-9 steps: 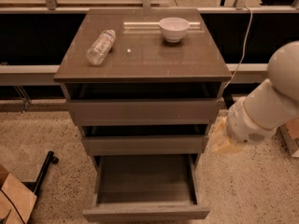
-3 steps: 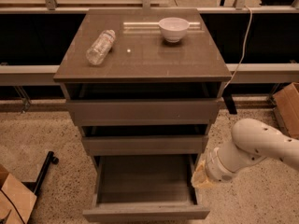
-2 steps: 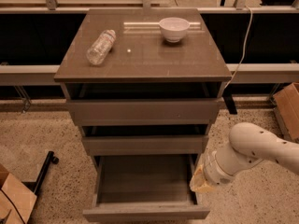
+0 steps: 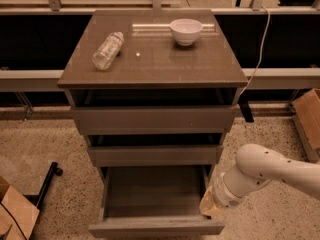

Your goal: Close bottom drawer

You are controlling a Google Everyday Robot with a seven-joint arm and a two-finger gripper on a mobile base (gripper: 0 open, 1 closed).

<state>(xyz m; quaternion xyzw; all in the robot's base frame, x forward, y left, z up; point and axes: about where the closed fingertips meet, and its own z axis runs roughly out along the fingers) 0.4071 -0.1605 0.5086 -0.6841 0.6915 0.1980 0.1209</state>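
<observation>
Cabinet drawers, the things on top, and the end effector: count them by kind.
Drawers: 3, top drawer, middle drawer, bottom drawer
Bottle: 1
Bowl: 1
End effector: 1, by the bottom drawer's right side
Total: 6

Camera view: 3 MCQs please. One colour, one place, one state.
1. What colour is the bowl?
A. red
B. white
C. black

2. Where is the end effector?
A. at the right side of the bottom drawer, near its front
B. inside the bowl
C. left of the drawers

3. What state is the bottom drawer in?
A. shut flush
B. lifted out onto the floor
C. pulled out

Answers:
1 B: the bowl on top reads plainly white against the brown surface.
2 A: the arm comes in from the right and its tip sits by the drawer's right front corner.
3 C: the drawer's inside is exposed and its front stands well forward of the two above.
</observation>
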